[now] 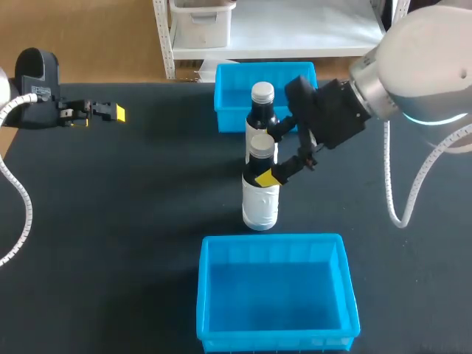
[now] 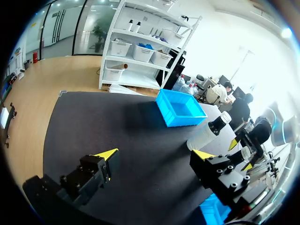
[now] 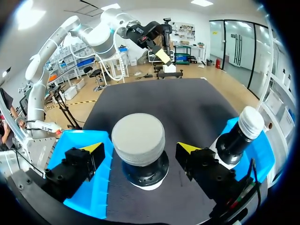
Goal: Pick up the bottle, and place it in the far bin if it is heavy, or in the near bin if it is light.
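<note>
Head view: the bottle [image 1: 260, 199] stands between the far bin [image 1: 222, 96] and near bin [image 1: 203, 295], with the right gripper [image 1: 262, 158] at its neck and a second bottle [image 1: 262, 110] just behind. Left wrist view: the left gripper [image 2: 155, 153] hangs over the table [image 2: 117, 122], fingers apart. Right wrist view: the fingers straddle the cap, seemingly not touching it.

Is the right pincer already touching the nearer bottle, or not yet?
Apart. The right wrist view shows the right pincer open around the cap of the nearer bottle, and a dark gap shows plainly on both sides of the cap.
</note>
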